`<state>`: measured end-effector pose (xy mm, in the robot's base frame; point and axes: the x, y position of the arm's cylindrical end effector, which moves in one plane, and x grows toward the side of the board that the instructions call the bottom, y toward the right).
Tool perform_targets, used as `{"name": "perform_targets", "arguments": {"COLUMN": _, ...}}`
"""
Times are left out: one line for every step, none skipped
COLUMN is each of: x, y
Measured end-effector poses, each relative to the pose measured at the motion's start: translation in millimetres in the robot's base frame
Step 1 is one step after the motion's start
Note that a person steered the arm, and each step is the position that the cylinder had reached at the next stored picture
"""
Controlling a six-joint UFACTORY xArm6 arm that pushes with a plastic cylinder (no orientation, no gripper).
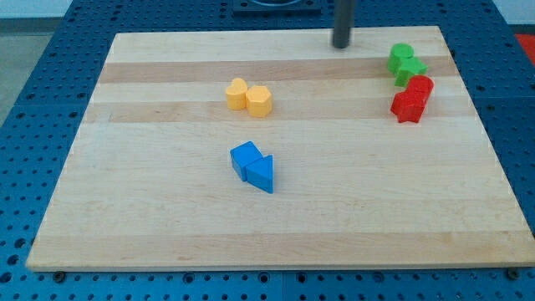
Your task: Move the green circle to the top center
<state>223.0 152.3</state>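
Observation:
The green circle (401,55) lies near the board's top right. It touches a second green block (410,71) just below it, whose shape I cannot make out. My tip (342,45) stands on the board at the top centre, to the left of the green circle and clear of it.
Two red blocks (420,86) (408,107) sit right below the green pair. Two yellow blocks (237,93) (259,101) lie left of centre. A blue cube (246,158) and a blue triangle (261,173) lie touching in the middle. The wooden board (167,234) rests on a blue pegboard.

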Motion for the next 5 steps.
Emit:
{"name": "perform_targets", "arguments": {"x": -4.2, "y": 108.9}}
{"name": "perform_targets", "arguments": {"x": 35.2, "y": 165.9}}
{"name": "perform_targets", "arguments": {"x": 69.7, "y": 160.2}}
{"name": "perform_targets", "arguments": {"x": 70.4, "y": 116.9}}
{"name": "perform_targets", "arguments": {"x": 51.8, "y": 61.7}}
